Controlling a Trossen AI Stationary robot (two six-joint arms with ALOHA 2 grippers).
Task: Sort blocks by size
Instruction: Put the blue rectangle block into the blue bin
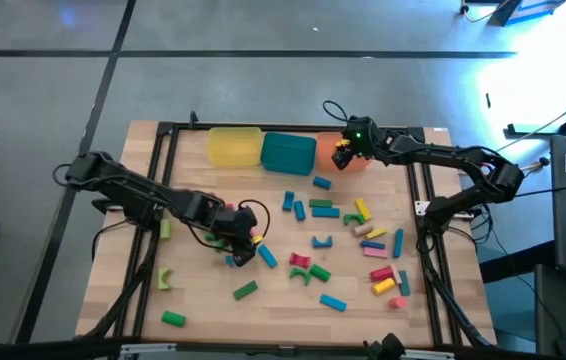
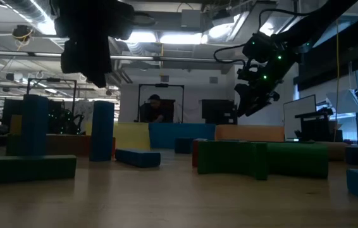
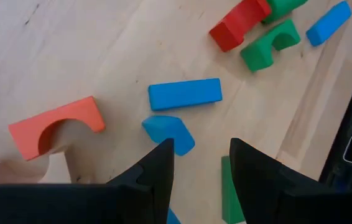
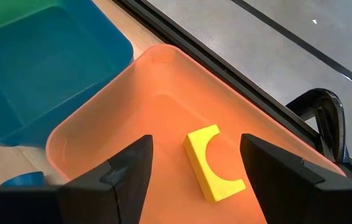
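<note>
The right hand [image 4: 191, 165] hovers open and empty over the orange plastic tray [image 4: 132, 99], where a yellow arch block [image 4: 213, 163] lies delivered. The left hand [image 3: 201, 163], part open and empty, hangs above a small blue wedge block [image 3: 168, 132] on the wooden desk [image 3: 70, 50]; closing on it looks next.
</note>
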